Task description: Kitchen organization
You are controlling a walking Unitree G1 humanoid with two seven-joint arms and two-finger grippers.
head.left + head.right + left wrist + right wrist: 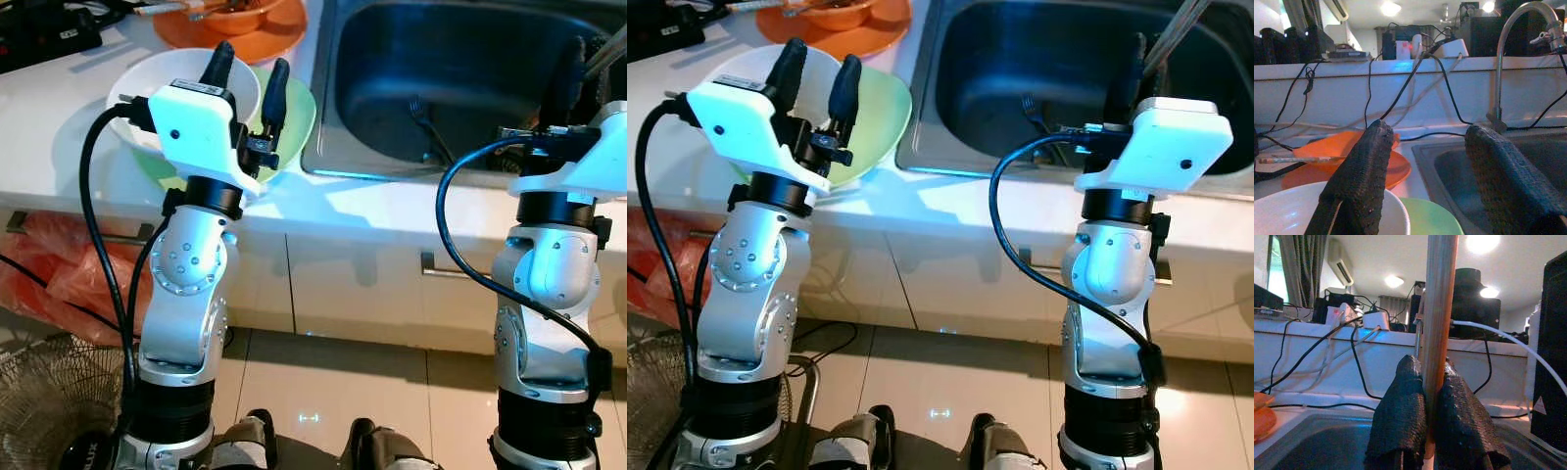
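My left gripper (252,59) hangs open over the counter, just above a white bowl (157,73) that overlaps a pale green plate (299,108). Nothing is between its fingers (1369,166). Behind them lies an orange plate (245,44) with an orange bowl (235,12) on it. My right gripper (1434,364) is over the steel sink (392,59), shut on an upright wooden handle (1441,293). The lower end of the handle is hidden by the fingers. A fork (426,117) lies on the sink floor.
The curved faucet (1508,49) stands at the back of the sink, with several cables along the wall behind. A black power strip (39,34) sits at the far left of the counter. A red plastic bag (59,274) and a fan (49,411) are below on the left.
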